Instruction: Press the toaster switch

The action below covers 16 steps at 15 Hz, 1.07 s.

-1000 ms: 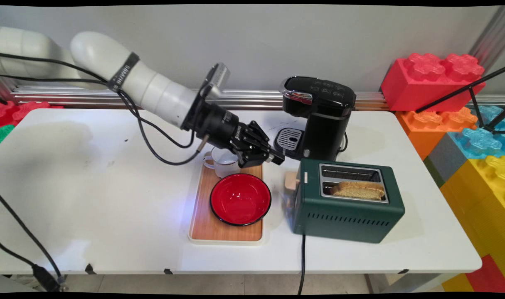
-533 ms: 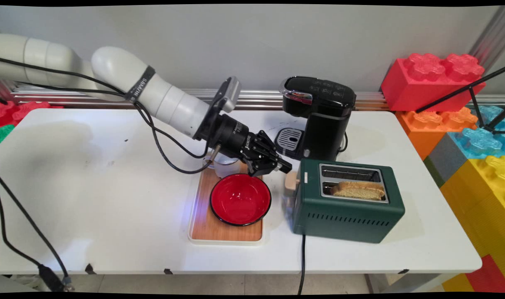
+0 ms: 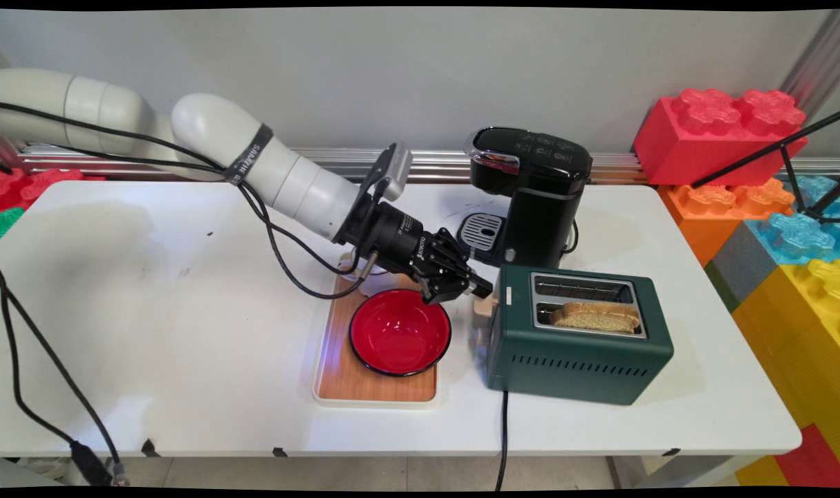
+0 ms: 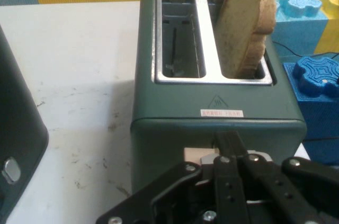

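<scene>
A dark green two-slot toaster stands right of centre, with a slice of bread sticking out of its near slot. My gripper is shut, and its tips sit at the beige lever on the toaster's left end. In the hand view the closed fingertips lie right over that lever, below the toaster and the upright bread slice. The other slot is empty.
A red bowl sits on a wooden tray just left of the toaster, under my wrist. A black coffee machine stands behind the toaster. Big coloured toy blocks line the right side. The toaster's cord hangs off the front edge.
The arm has swung right and down, carrying the shut gripper from above the tray's far end to the toaster's lever. Nothing else moved.
</scene>
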Available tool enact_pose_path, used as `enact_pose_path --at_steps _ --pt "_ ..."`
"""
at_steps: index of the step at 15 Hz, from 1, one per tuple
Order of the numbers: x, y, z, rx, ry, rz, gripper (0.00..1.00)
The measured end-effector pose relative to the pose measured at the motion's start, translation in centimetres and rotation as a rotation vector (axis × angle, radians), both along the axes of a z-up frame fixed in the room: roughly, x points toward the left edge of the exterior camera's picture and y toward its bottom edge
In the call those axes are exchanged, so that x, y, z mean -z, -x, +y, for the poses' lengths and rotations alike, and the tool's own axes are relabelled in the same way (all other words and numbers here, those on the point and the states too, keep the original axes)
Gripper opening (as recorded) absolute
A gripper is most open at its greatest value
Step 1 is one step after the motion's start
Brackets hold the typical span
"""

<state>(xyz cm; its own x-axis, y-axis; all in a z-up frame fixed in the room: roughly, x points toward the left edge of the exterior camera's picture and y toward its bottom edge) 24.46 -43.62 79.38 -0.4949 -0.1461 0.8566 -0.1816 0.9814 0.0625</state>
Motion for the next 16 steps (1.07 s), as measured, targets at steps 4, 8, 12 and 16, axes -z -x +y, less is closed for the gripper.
enact_pose_path --at_steps 4,8,12,16 --pt "0.7 0.1 0.0 0.000 -0.007 -0.006 0.00" --pt "1.5 0.2 0.0 0.000 -0.013 -0.015 0.00" --pt "2.5 0.2 0.0 -0.002 -0.021 -0.027 0.00" --pt "3.3 0.3 -0.1 -0.004 -0.028 -0.035 0.00"
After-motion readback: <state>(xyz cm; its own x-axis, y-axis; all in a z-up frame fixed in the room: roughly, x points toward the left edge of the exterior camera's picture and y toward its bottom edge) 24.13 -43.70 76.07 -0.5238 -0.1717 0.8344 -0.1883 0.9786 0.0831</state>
